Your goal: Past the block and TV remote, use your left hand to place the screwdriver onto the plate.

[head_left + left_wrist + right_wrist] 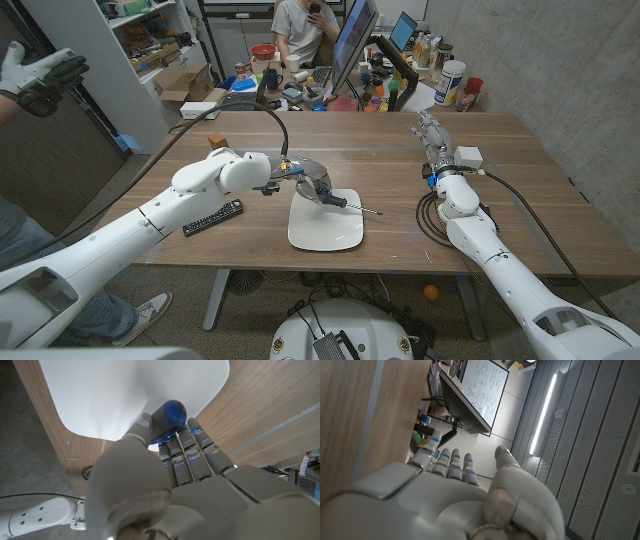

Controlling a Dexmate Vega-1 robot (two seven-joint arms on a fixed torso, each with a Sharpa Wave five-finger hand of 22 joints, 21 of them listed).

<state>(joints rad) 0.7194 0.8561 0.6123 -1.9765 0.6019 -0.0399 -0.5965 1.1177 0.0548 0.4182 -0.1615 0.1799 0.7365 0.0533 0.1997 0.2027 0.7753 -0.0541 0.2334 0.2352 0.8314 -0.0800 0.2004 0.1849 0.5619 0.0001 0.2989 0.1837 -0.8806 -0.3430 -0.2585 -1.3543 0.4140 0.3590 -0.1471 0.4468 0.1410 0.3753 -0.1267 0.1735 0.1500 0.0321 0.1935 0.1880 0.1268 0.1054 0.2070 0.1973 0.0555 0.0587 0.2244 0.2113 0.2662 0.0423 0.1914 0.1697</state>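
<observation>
The left hand's fingers (192, 455) are curled tight around the blue handle of the screwdriver (167, 414), thumb on one side and the rest on the other, so the handle's rounded end pokes out just beyond the fingertips in the left wrist view. In the head view the left hand (312, 182) hangs over the far left edge of the plate (325, 232), and the screwdriver's thin shaft (362, 209) sticks out from the fingers toward the robot's right, crossing above the plate's far right corner; whether the tip touches the plate I cannot tell. The white plate lies directly under and just nearer than the fingers, on the wooden table (520, 190).

Nearer than the left fingers and off to their left, the black TV remote (212, 217) lies on the table, well apart from the plate. Farther than the fingers, on their left, the small brown block (216, 140) stands near the table's far edge.

The right hand (434, 135) is held level at the far right of the table, well apart from the plate, fingers straight and together, holding nothing. A black cable (432, 215) loops on the table just nearer than it.

Behind the table a person (306, 28) sits by a monitor (355, 42).
</observation>
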